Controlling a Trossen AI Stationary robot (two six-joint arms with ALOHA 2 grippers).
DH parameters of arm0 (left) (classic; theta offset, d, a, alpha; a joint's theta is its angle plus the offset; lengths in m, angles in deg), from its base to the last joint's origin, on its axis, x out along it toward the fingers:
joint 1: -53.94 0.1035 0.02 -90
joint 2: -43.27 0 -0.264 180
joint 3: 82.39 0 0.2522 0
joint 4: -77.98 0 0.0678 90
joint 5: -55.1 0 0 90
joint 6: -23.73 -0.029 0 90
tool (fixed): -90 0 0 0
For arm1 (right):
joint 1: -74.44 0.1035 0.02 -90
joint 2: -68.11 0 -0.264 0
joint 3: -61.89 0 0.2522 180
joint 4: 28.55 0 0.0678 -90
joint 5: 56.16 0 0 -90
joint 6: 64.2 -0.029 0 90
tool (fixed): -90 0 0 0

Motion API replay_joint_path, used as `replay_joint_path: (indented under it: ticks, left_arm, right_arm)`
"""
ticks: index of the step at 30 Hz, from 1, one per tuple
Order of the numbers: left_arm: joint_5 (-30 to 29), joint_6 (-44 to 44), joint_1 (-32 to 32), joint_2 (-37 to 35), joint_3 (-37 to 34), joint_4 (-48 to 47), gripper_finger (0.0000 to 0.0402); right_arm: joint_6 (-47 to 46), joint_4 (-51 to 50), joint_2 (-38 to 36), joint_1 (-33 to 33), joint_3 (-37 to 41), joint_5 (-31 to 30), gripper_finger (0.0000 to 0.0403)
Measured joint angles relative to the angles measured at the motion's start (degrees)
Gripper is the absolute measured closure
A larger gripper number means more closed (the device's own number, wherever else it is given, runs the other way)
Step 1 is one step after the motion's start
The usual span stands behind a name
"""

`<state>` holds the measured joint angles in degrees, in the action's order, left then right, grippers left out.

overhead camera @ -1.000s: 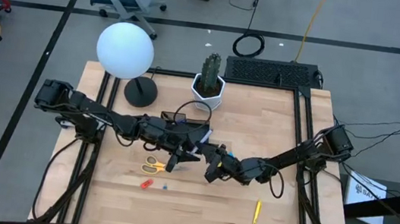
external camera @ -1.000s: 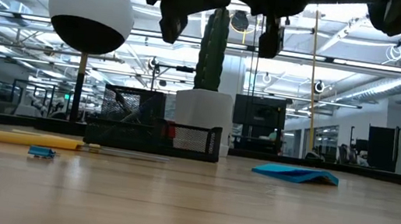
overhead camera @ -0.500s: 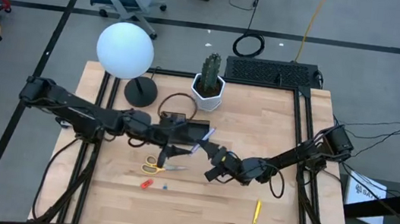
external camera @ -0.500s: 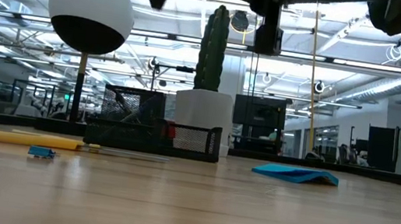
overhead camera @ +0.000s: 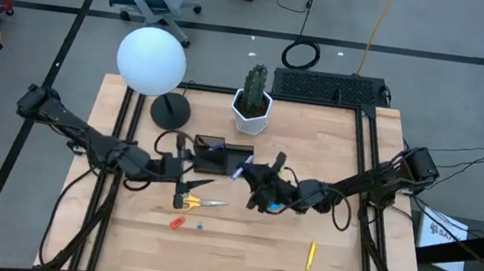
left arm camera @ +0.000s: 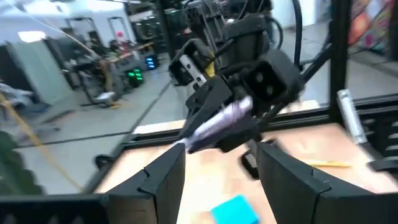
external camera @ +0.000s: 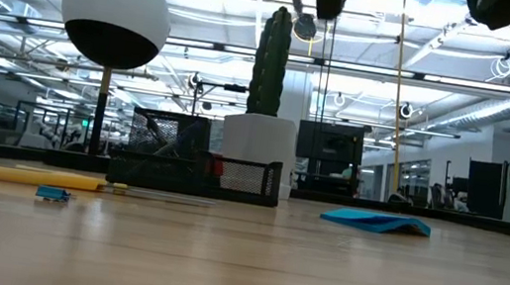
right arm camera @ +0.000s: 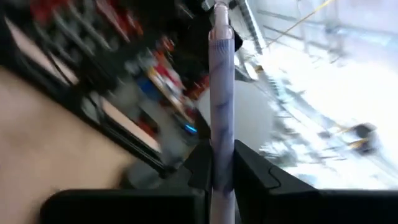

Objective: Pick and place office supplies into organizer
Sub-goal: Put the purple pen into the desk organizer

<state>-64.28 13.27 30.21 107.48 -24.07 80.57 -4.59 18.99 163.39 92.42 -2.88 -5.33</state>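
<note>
Organizer (overhead camera: 212, 154), the black tray, sits mid-tabletop (overhead camera: 236, 255), just near of the white cactus pot (overhead camera: 252, 109) and right of the lamp base (overhead camera: 170, 111) with its big white globe (overhead camera: 151, 61). A black keyboard (overhead camera: 331, 88) lies along the far edge, right of the pot.

My left hand (overhead camera: 184, 174) hangs just left and near of the organizer, released, fingers (left arm camera: 158, 180) spread with nothing between them. My right hand (overhead camera: 260, 177) hovers just right of the organizer, clenched on a purple pen (right arm camera: 221, 93) whose pale tip (overhead camera: 241, 168) points toward the tray. In my left wrist view that hand and its pen (left arm camera: 214, 124) stand directly ahead, between my own fingers.

Yellow-handled scissors (overhead camera: 191, 201) lie on the tabletop near of my left hand, blades pointing right. Nearer still are a red-orange piece (overhead camera: 177, 223) and a tiny blue bit (overhead camera: 199, 226) beside it. A yellow pen (overhead camera: 309, 262) lies well apart toward the near right. The blue sticky-note pad (external camera: 376, 221) rests flat below my right hand.
</note>
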Motion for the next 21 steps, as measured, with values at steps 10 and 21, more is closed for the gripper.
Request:
replay_joint_path:
  ticks: [10,21]
  left_arm:
    - [-13.7,-6.9,-6.7,-0.7,0.0,1.2,0.0199]
    - [-11.1,-4.6,-5.9,-6.1,-3.3,0.5,0.0199]
  right_arm:
    - [-37.1,-4.1,-0.7,-11.2,0.0,24.7,0.0371]
    - [-52.2,1.3,1.7,-20.1,0.0,39.5,0.0371]
